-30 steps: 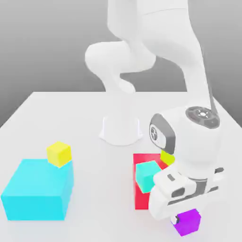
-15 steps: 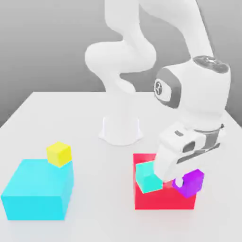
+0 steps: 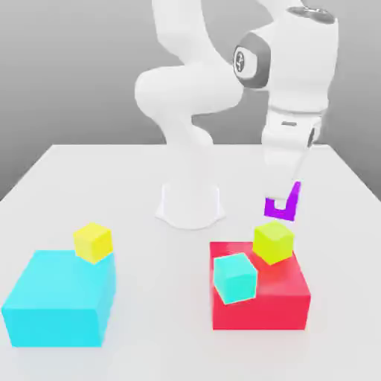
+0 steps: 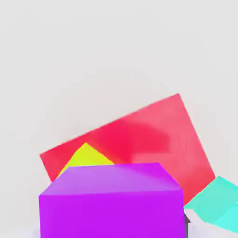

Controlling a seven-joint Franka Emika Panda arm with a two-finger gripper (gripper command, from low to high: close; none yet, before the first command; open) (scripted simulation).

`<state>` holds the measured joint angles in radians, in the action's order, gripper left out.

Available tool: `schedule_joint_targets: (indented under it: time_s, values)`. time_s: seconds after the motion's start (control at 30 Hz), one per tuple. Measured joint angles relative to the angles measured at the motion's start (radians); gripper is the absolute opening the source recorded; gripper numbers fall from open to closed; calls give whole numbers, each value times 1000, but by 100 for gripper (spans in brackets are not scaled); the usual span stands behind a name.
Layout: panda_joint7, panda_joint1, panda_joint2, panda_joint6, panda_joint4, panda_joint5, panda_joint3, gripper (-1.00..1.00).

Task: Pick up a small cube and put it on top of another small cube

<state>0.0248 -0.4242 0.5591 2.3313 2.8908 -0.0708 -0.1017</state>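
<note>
The gripper (image 3: pixel 282 202) is clamped on the purple cube (image 3: pixel 283 207), holding it in the air just above the yellow cube (image 3: pixel 273 242) on the red block (image 3: pixel 260 303), seemingly lined up for stacking

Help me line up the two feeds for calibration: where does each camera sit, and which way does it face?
Exterior view: off the arm, facing the base across the white table; the arm shows, its tool holding the purple cube above the yellow cube on the red block.
Hand view: on the hand, looking down past the purple cube at the red block.
Shared: purple cube, red block, yellow cube, small cyan cube.
</note>
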Motion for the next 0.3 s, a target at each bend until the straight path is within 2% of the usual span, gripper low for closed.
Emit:
schedule_joint_targets:
  time_s: [0.2, 0.23, 0.3]
  values:
    - [29, -9, -145, 213, 68, -9, -6, -100]
    - [29, -8, -162, 234, 73, -9, -8, 100]
    - [29, -8, -162, 234, 73, -9, -8, 100]
